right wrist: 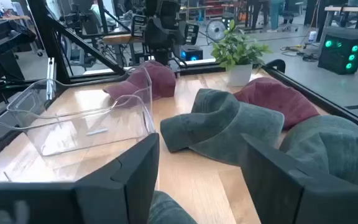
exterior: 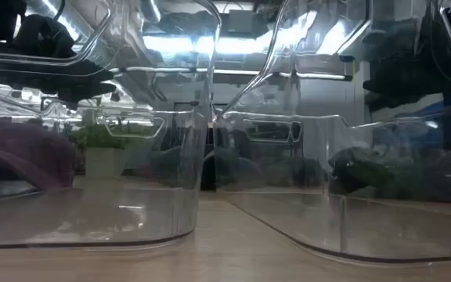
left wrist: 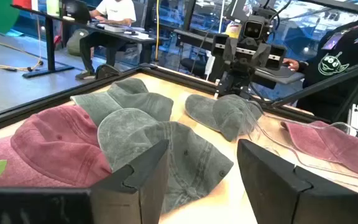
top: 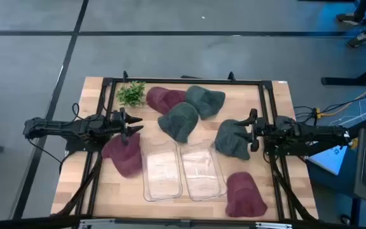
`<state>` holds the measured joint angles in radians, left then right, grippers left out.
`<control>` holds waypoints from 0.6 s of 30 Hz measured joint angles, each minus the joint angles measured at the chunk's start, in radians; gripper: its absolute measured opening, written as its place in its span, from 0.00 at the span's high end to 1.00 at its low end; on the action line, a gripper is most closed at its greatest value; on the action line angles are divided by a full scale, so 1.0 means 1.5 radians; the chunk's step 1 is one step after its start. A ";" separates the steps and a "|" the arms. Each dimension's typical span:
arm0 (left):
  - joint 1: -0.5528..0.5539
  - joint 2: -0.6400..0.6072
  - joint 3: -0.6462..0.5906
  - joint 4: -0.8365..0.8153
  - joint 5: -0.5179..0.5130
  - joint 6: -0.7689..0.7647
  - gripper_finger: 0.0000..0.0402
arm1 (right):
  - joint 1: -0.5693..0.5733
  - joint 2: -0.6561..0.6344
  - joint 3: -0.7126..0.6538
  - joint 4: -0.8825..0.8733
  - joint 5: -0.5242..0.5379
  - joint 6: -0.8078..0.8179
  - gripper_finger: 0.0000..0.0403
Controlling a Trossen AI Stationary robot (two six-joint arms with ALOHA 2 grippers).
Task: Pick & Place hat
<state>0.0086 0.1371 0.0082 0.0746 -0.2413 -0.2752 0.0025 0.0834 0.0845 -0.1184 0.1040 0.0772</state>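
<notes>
Left claw [top: 134, 125] open above a maroon cloth cap [top: 123, 154]; right claw [top: 253, 130] open, above a grey-green cloth cap [top: 232, 138].
Step in hand: apparently the approach, nothing gripped. Next, one claw must close on a cap, then carry it to the clear plastic bins [top: 162, 170] mid-worktop [top: 278, 102].
</notes>
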 joint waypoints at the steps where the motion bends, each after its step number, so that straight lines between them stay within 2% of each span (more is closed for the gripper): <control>1: 0.000 0.000 0.000 0.000 0.000 0.000 0.54 | 0.000 0.000 0.000 -0.002 0.000 0.000 0.46; 18: 0.000 0.000 0.000 0.000 0.000 0.000 0.54 | 0.000 0.000 0.000 -0.005 0.000 0.001 0.46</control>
<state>0.0082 0.1368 0.0082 0.0746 -0.2413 -0.2752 0.0025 0.0834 0.0844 -0.1252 0.1036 0.0782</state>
